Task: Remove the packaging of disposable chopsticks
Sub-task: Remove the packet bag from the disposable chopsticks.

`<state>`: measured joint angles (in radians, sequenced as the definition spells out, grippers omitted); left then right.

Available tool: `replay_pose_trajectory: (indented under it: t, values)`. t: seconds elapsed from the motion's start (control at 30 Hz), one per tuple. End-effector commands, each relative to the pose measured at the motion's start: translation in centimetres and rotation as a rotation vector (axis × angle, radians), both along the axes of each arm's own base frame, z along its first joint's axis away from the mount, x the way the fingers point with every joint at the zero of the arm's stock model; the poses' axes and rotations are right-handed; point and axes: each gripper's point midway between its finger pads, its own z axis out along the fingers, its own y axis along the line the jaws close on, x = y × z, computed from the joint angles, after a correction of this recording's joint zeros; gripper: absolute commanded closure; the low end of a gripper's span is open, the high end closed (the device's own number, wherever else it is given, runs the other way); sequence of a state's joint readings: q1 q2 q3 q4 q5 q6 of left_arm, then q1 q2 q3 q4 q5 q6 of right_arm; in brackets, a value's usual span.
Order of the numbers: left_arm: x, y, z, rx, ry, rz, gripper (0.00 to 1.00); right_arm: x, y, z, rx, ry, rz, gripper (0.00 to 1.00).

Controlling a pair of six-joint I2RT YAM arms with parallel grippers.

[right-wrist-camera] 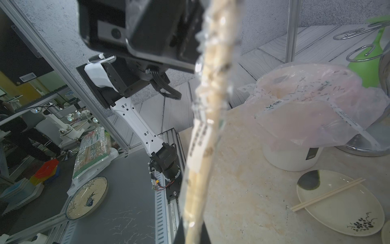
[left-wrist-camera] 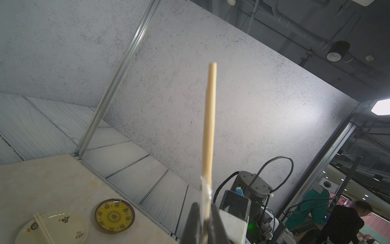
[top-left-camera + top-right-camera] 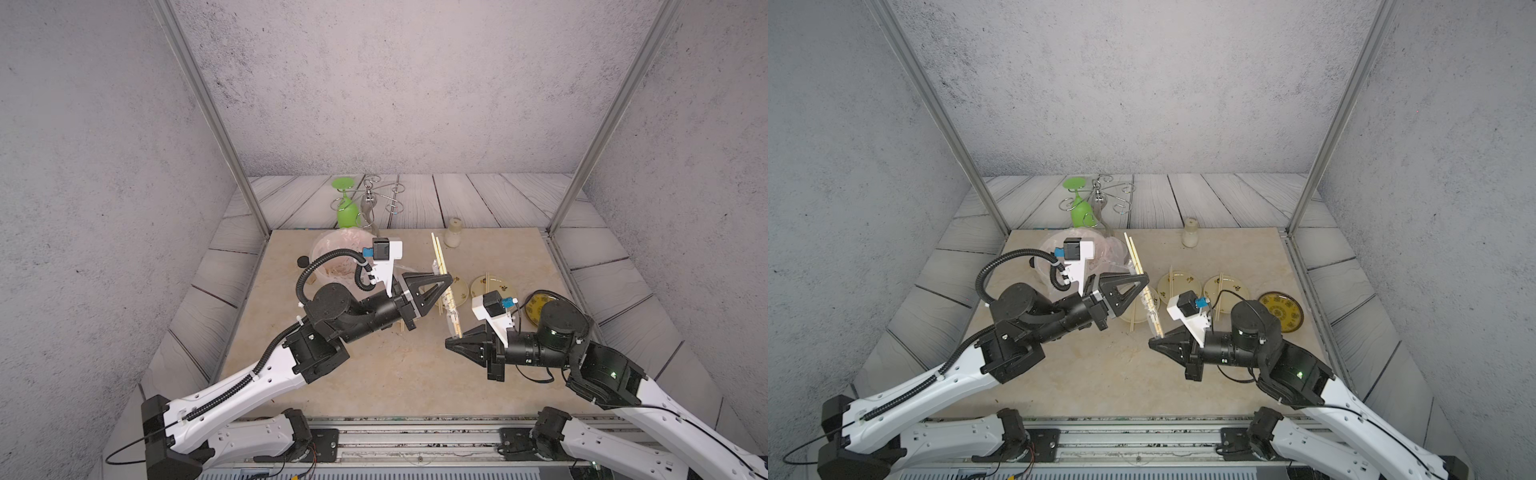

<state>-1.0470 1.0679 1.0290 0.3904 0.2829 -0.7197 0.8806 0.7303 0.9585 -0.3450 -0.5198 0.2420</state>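
Closest in, along the lower edge of both top views, the rail (image 3: 415,432) carries 2 arms that meet mid-frame. The right gripper (image 3: 449,344) is clenched on the lower end of the packaging (image 3: 451,305), a crinkled clear sleeve with sticks inside. The left gripper (image 3: 448,277) is clamped on the disposable chopsticks (image 3: 436,249) at the sleeve's ragged upper end. Beyond its jaws the pair runs bare toward the top of the frame. The whole length slants in the air above the table (image 3: 395,374), over a pale plate (image 3: 462,291). To its upper left sits a pinkish bag (image 3: 336,245).
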Motion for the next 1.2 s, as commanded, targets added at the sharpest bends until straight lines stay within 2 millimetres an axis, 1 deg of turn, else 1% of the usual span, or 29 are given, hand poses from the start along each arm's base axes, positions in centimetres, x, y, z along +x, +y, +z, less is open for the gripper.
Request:
replay_pose_trajectory:
  t: [0.0, 0.13, 0.2, 0.23, 0.27, 0.3, 0.33, 0.37, 0.47, 0.5, 0.57, 0.67, 0.77, 0.97, 1.1, 1.17]
  values:
    - [-5.3, -3.2, -16.3, 0.488, 0.283, -0.299, 1.0, 0.4, -3.4, 14.5, 0.426, -0.368, -0.151, 1.0]
    - [-5.4, -3.2, -16.2, 0.484, 0.287, -0.302, 1.0, 0.5, -3.5, 14.6, 0.423, -0.372, -0.154, 1.0]
    - [-5.3, -3.1, -15.8, 0.471, 0.282, -0.296, 1.0, 0.4, -3.1, 14.4, 0.418, -0.365, -0.139, 1.0]
    - [-5.1, -3.1, -15.4, 0.463, 0.277, -0.28, 1.0, 0.3, -2.9, 14.2, 0.413, -0.36, -0.125, 1.0]
    - [-4.5, -2.8, -14.9, 0.452, 0.272, -0.238, 1.0, 0.1, -2.5, 13.9, 0.4, -0.358, -0.098, 0.98]
    - [-4.0, -2.5, -13.9, 0.432, 0.256, -0.199, 1.0, -0.1, -2.1, 13.3, 0.372, -0.357, -0.071, 0.85]
    - [-3.5, -2.1, -12.9, 0.41, 0.231, -0.161, 1.0, -0.2, -1.8, 12.8, 0.346, -0.35, -0.049, 0.7]
    - [-2.9, -1.4, -11.5, 0.381, 0.197, -0.107, 1.0, -0.3, -1.4, 12.1, 0.311, -0.335, -0.029, 0.61]
    - [-1.3, 1.0, -7.9, 0.301, 0.112, 0.041, 1.0, -0.4, -0.8, 9.8, 0.219, -0.283, 0.003, 0.47]
    - [-1.1, 1.6, -6.7, 0.284, 0.078, 0.064, 1.0, -0.4, -0.8, 9.1, 0.197, -0.268, 0.01, 0.42]
    - [-1.3, 1.9, -5.4, 0.284, 0.028, 0.067, 1.0, -0.2, -0.6, 8.3, 0.168, -0.239, 0.008, 0.36]
    - [-1.5, 1.6, -4.5, 0.292, 0.001, 0.05, 1.0, -0.1, 0.0, 8.0, 0.16, -0.209, 0.031, 0.35]
    - [-1.6, 1.7, -3.5, 0.241, -0.012, 0.048, 1.0, 0.3, 0.6, 7.6, 0.151, -0.173, 0.037, 0.35]
    - [-1.1, 2.7, -1.9, 0.167, -0.042, 0.104, 1.0, 1.8, 0.9, 5.5, 0.131, -0.097, -0.036, 0.35]
    - [-1.5, 2.5, -0.9, 0.117, -0.069, 0.083, 1.0, 2.4, 1.6, 4.4, 0.127, -0.032, -0.041, 0.36]
    - [-1.6, 2.4, -0.6, 0.1, -0.076, 0.074, 1.0, 2.2, 2.0, 4.2, 0.139, -0.013, -0.016, 0.37]
